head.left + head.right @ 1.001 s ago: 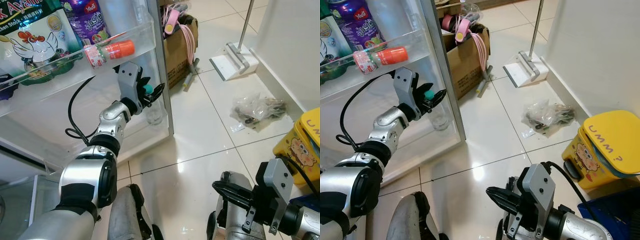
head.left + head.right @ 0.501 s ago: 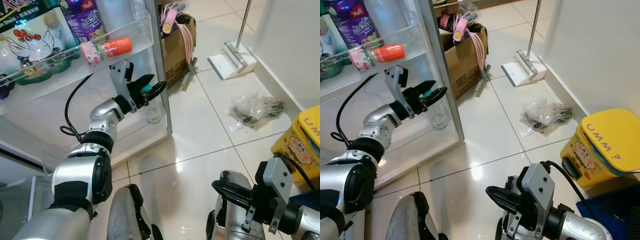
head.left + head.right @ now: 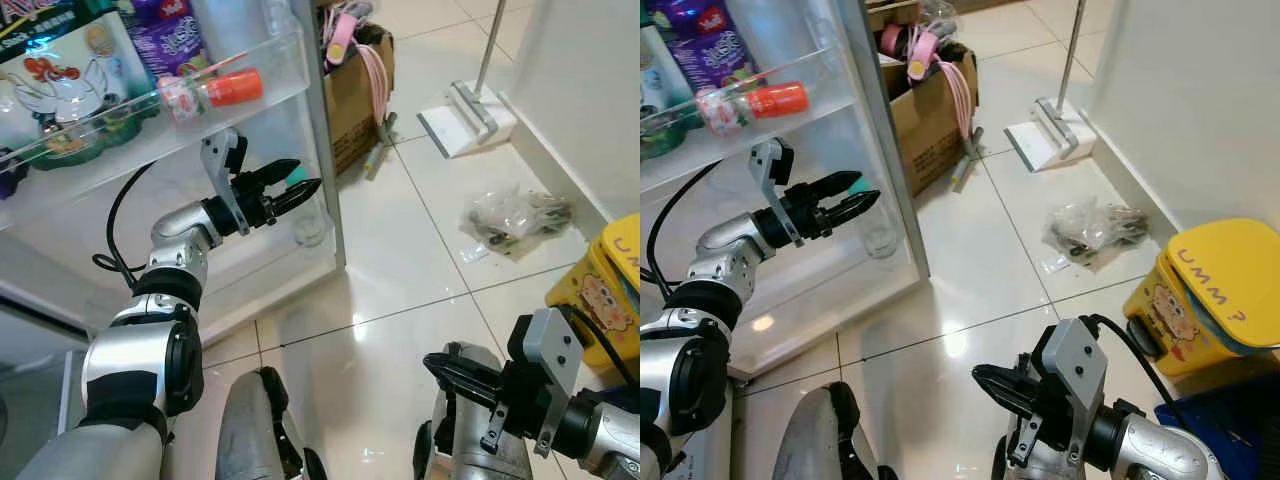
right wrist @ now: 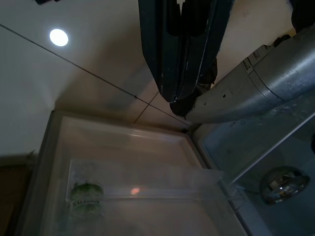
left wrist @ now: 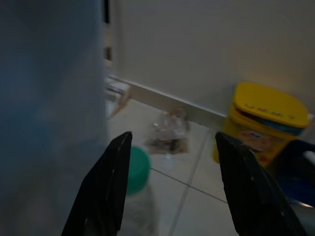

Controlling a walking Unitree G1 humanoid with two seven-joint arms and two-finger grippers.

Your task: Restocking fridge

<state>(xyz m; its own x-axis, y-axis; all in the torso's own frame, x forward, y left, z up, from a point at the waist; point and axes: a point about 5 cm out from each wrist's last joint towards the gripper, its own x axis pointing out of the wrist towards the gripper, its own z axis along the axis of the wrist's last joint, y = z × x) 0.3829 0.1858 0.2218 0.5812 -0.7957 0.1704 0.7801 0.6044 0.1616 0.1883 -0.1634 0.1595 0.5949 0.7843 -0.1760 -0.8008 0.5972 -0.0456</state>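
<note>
Two grippers: left w/ fingers apart beside bottle in fridge door, holding nothing; right pressed closed, low.

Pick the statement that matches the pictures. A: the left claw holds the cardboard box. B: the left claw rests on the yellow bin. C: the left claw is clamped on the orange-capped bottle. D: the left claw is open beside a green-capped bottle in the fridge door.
D: the left claw has its fingers spread, holding nothing, beside the green-capped bottle standing in the door's lower shelf.
</note>
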